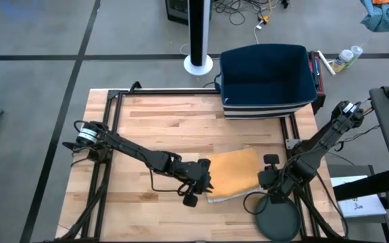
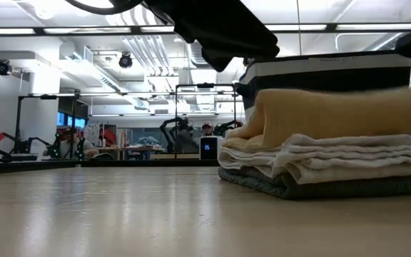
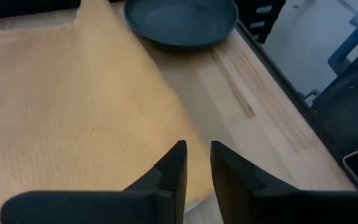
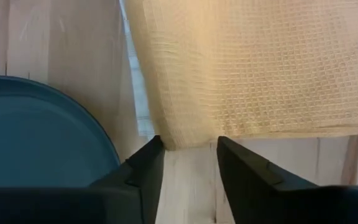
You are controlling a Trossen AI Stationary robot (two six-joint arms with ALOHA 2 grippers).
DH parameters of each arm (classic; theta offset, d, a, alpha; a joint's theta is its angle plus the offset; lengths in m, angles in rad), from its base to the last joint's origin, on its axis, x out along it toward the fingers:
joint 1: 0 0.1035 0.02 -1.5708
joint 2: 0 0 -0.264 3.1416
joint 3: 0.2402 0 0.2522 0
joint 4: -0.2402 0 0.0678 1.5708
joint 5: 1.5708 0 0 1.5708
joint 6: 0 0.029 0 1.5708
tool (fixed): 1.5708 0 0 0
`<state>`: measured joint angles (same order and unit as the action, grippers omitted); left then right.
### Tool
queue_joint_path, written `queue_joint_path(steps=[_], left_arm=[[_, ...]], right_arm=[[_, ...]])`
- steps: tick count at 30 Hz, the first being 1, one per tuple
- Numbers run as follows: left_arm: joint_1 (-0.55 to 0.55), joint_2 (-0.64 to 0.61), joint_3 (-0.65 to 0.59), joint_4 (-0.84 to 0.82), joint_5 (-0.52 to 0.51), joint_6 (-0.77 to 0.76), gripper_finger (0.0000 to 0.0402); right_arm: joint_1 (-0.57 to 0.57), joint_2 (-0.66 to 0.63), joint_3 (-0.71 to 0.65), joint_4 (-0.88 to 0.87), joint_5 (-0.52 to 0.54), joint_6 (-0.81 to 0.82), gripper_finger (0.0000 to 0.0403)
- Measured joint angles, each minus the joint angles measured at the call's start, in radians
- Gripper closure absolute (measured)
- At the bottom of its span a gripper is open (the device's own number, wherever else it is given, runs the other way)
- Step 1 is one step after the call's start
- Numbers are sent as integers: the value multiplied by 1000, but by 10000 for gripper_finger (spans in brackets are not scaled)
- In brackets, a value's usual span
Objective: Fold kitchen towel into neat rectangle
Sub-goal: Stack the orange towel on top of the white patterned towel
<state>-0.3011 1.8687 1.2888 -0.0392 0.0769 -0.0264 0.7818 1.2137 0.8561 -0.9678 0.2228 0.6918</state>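
Observation:
The tan waffle-weave kitchen towel [image 1: 234, 172] lies folded and flat at the table's near right. In the low view the towel [image 2: 334, 114] tops a pile of white and grey cloth layers. My left gripper [image 1: 206, 183] stands at its left edge. In the left wrist view its fingers [image 3: 197, 163] show a narrow gap, over the towel's near edge [image 3: 166, 124] with nothing between them. My right gripper [image 1: 269, 177] points down at the towel's right side. In the right wrist view it [image 4: 190, 149] stands open just short of a towel corner [image 4: 173, 140].
A dark round plate [image 1: 275, 219] lies at the near right corner, close to the right gripper and the towel. A blue basket [image 1: 267, 79] stands at the far right edge. Bare wood [image 1: 161, 121] stretches across the table's left and far side.

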Motion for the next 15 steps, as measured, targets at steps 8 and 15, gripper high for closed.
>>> queue_joint_path(steps=[8,15], left_arm=[[-1,-14,0,-34,21,-41,316],[-4,-12,-3,-54,-44,-95,316]], right_arm=[[0,0,6,32,12,-8,245],[0,-13,7,33,4,-10,253]])
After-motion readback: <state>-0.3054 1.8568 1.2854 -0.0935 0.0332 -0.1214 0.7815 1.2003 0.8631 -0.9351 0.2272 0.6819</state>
